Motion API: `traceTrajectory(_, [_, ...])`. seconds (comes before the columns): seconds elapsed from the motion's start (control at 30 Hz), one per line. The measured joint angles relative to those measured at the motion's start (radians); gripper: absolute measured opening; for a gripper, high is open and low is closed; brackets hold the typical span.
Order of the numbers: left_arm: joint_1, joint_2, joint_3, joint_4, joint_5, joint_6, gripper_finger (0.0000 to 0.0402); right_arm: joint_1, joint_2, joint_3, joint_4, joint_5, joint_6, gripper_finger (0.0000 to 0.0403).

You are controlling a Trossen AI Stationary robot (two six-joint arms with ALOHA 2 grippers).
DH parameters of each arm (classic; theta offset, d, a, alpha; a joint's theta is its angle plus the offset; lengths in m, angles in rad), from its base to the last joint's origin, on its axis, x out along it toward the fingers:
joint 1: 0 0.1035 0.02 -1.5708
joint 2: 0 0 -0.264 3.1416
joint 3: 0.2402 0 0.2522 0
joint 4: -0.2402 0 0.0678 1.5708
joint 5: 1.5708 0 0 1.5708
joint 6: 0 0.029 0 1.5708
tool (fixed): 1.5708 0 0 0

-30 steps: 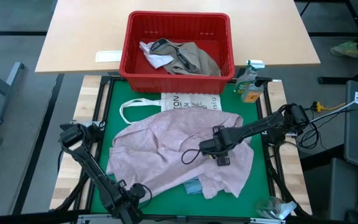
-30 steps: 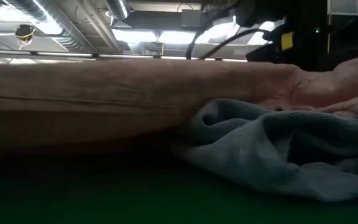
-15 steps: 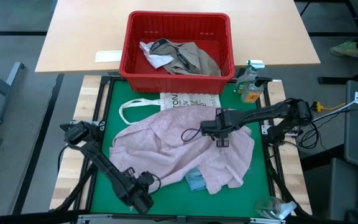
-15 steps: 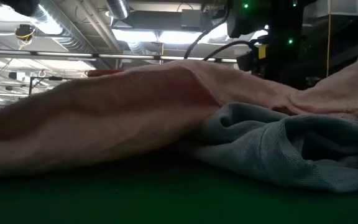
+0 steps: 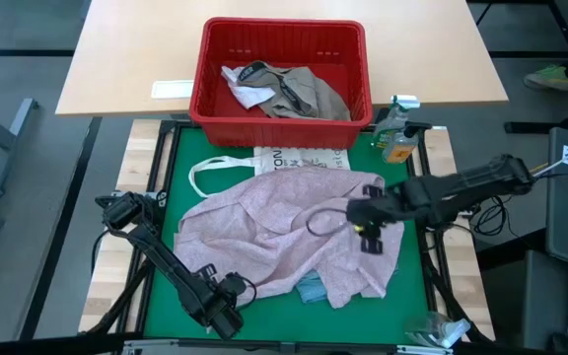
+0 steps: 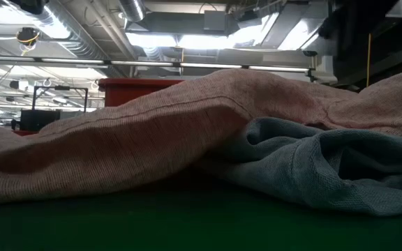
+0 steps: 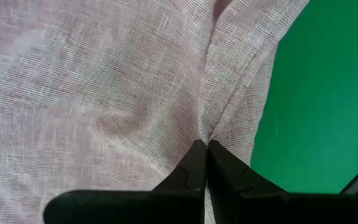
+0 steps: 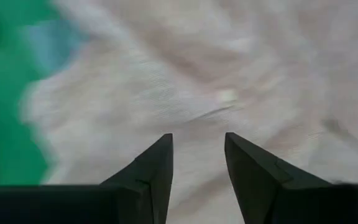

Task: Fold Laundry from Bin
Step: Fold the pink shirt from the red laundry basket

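A pale pink garment lies crumpled and spread over the green mat. Part of a light blue piece shows from under its near edge and fills the right of the low view. My left gripper is shut on the pink garment's near-left edge. My right gripper hangs open above the garment's right half, touching nothing. The red bin stands beyond the mat on the tan table, with khaki-grey and white pieces inside. My left gripper pinches the pink garment's hemmed edge between its two shut fingers. The fingers come from above, pointing down. Creases in the cloth run together at the fingertips. The rest of the garment lies on the mat; whether one layer or several is held, I cannot tell.
A white printed tote bag lies flat between the bin and the pink garment, its handle loop toward the left. A spray bottle stands at the mat's far right corner. Bare green mat shows along the near-left.
My right gripper has risen off the pink garment, staying open. My left gripper, still shut, has slid a little toward the right and away from the near edge, then stopped. The pink cloth's near edge has sunk lower and shifted with it.
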State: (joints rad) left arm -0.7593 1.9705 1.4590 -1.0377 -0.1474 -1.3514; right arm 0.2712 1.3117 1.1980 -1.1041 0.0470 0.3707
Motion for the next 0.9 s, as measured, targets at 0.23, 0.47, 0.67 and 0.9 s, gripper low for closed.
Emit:
traceTrajectory(0.23, [0.001, 0.000, 0.000, 0.001, -0.005, -0.001, 0.0000, 0.254, -0.011, 0.000, 0.007, -0.008, 0.074, 0.0145])
traceTrajectory(0.47, [0.001, 0.000, 0.000, 0.003, -0.038, -0.003, 0.0000, 0.472, -0.006, -0.001, 0.124, -0.006, 0.070, 0.0145])
traceTrajectory(0.67, [0.001, 0.000, 0.000, 0.007, -0.053, -0.006, 0.0000, 0.606, 0.009, -0.001, 0.189, 0.022, 0.101, 0.0145])
traceTrajectory(0.9, [0.001, 0.000, 0.000, 0.008, -0.053, -0.006, 0.0000, 0.654, 0.073, -0.001, 0.169, 0.022, 0.234, 0.0145])
